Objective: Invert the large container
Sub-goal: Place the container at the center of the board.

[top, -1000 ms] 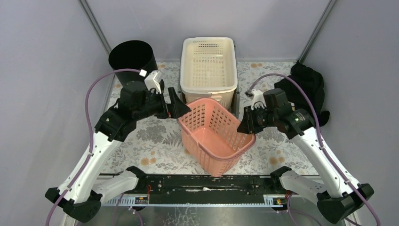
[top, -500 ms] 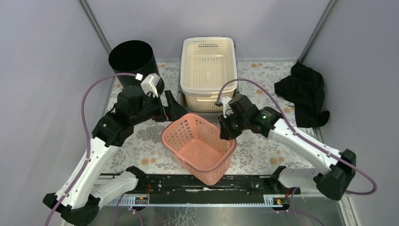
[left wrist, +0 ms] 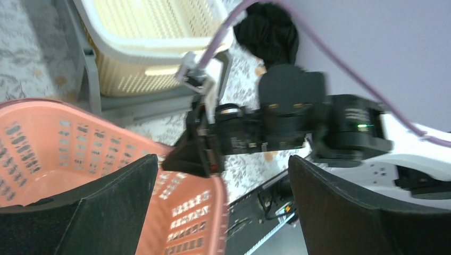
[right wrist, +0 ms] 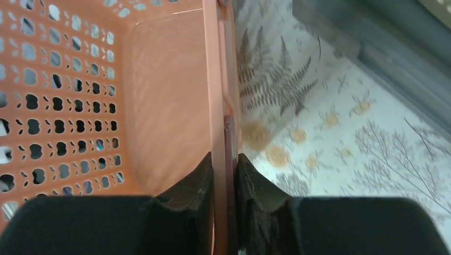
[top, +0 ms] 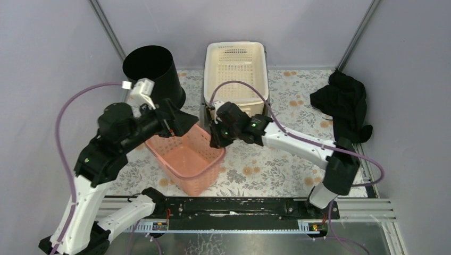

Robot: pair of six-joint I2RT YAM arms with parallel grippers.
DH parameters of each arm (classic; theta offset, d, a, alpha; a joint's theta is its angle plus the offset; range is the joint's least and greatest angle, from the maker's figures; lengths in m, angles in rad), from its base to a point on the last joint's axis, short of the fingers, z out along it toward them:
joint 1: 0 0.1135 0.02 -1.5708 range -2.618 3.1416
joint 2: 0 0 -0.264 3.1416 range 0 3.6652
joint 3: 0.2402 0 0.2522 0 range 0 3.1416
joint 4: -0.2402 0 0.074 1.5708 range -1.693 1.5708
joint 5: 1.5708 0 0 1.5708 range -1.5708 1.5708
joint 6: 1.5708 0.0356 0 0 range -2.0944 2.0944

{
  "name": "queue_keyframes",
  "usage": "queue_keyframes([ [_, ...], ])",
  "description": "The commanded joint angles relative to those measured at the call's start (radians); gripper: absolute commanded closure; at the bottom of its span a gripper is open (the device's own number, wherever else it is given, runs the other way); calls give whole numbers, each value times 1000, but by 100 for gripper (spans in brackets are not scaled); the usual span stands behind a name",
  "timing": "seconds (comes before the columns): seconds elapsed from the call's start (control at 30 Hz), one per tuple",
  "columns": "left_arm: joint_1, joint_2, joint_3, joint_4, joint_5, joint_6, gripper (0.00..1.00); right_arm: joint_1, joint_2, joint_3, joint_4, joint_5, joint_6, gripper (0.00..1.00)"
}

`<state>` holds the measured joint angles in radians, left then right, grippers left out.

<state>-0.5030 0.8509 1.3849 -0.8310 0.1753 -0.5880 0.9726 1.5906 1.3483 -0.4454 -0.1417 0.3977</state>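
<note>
Flip in progress: pink basket point(top: 183, 159) tilted, mouth upward, not yet inverted.
L end effector point(top: 181, 121) stands wide by the basket's left rim, gripping nothing; contact can't be told. Basket (I take it as the task's container, since it's the one gripped) sits left of centre on the bench point(top: 276, 164), just in front of black bucket point(top: 151, 66) & cream crate point(top: 234, 69). R end effector point(right wrist: 224, 164) is narrow, pinching the right rim, wall between its pads. Next, I judge: R wrist rolls the rim over till the mouth faces the bench, L braces the opposite rim vs. slip, both staying clear of the crate.
</note>
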Motion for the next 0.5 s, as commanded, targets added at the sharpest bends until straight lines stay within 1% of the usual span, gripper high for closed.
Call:
queue_keyframes([
  [0.0, 5, -43, 75, -45, -77, -18, 0, 35, 109, 145, 154, 124, 180, 100],
  [0.17, 4, -54, 94, -74, -81, -19, 0, 79, 283, 324, 132, 292, 295, 100],
  [0.33, 4, -70, 85, -84, -88, -16, 0, 104, 431, 509, 69, 441, 360, 100],
  [0.47, 4, -73, 82, -86, -91, -12, 0, 118, 527, 637, 48, 506, 380, 87],
])
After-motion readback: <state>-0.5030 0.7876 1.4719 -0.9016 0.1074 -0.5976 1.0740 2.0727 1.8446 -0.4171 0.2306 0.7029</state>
